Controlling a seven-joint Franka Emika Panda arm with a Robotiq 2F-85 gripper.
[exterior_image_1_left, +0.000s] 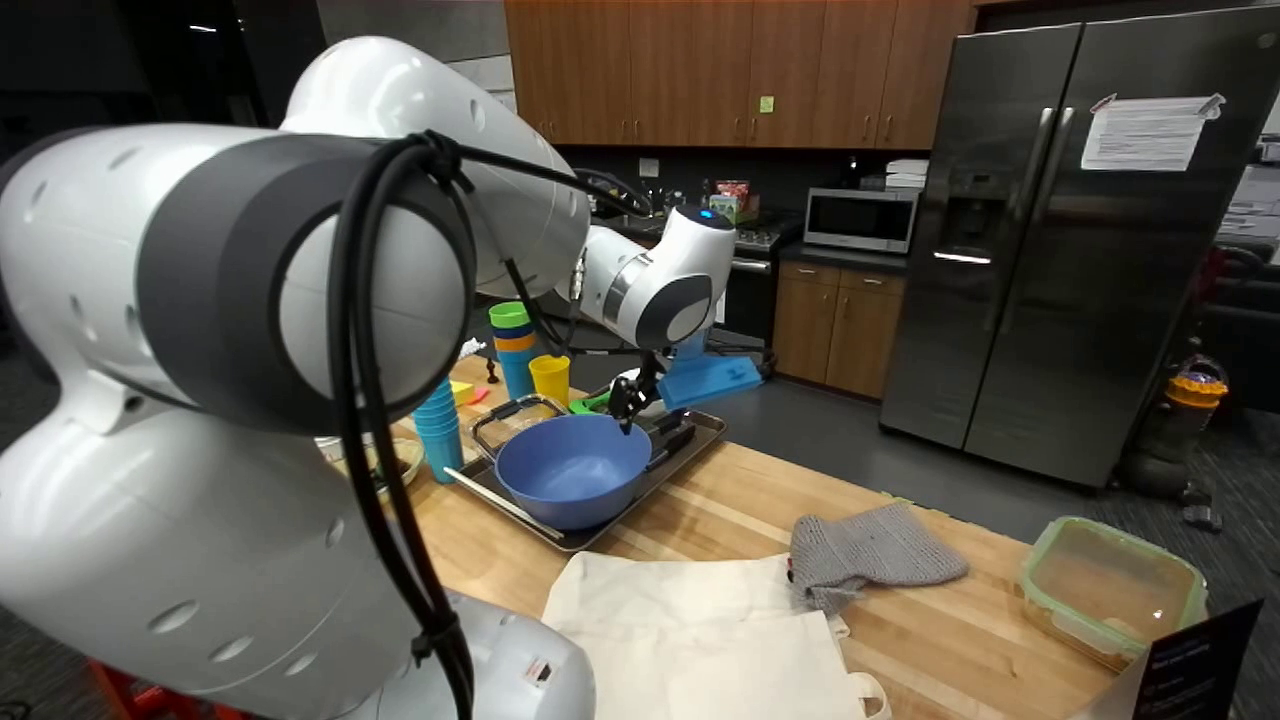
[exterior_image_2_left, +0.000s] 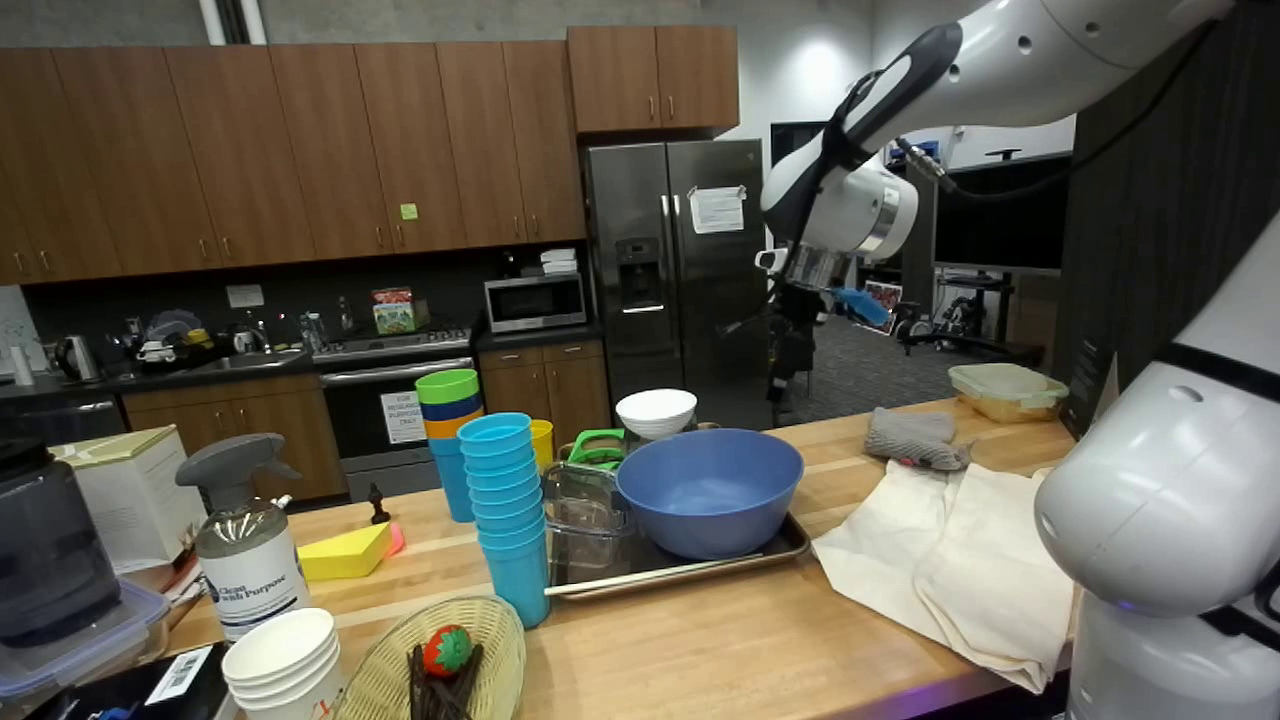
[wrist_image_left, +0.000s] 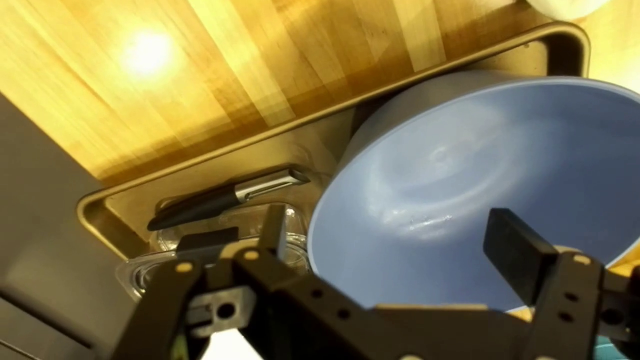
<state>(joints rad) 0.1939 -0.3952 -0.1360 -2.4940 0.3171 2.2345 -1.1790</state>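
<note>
Golden wooden strips form the bench (wrist_image_left: 240, 75), running across the wrist view from ten to one o'clock. Left to right, a bronze-toned metal tray (wrist_image_left: 280, 129), rounded at its corners and lipped at its rim, holds a peeler (wrist_image_left: 227, 197) with a dull black handle and bright head; this lies toward ten o'clock from the hand (wrist_image_left: 387, 232), its long axis set from eight to two. Clear, rigid ware (wrist_image_left: 248, 216), partly hidden, sits toward the peeler's five o'clock. The hand stands spread wide with nothing pinched. Below its gap, and reaching toward two o'clock, a blue bowl (wrist_image_left: 465, 180), smooth, faintly glossy and circular, without a long axis, rests in the tray.
</note>
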